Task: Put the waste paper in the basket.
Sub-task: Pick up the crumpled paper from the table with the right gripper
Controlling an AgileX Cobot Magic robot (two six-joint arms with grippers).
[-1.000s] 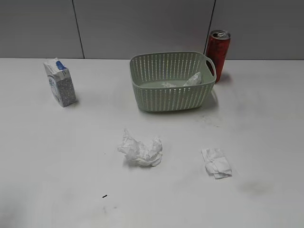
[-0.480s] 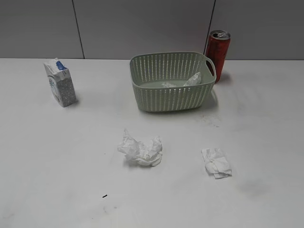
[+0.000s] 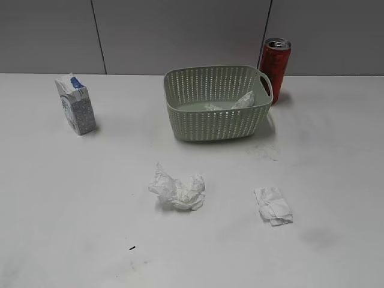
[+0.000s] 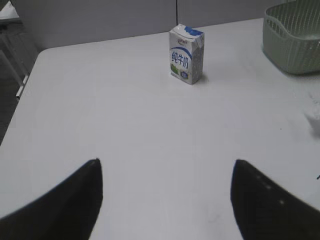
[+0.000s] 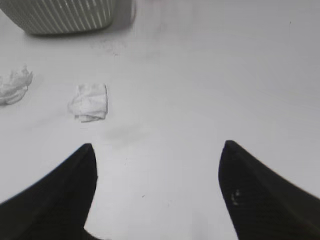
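Waste paper first: one wad point(image 3: 245, 99) already sits in the basket point(image 3: 216, 125), the bulky wad point(image 3: 177, 191) and the small flat wad point(image 3: 273, 205) lie on the table point(image 3: 336, 180) in front of it. My right gripper point(image 5: 156, 167), fingers spread and empty, has the flat one ahead and to its left, so it's nearer. Left gripper point(image 4: 166, 185) hangs wide apart too, facing the milk carton point(image 4: 186, 54).

Left hand point(image 4: 166, 172) fingers spread wide, empty; right hand point(image 5: 157, 155) likewise, held above table.
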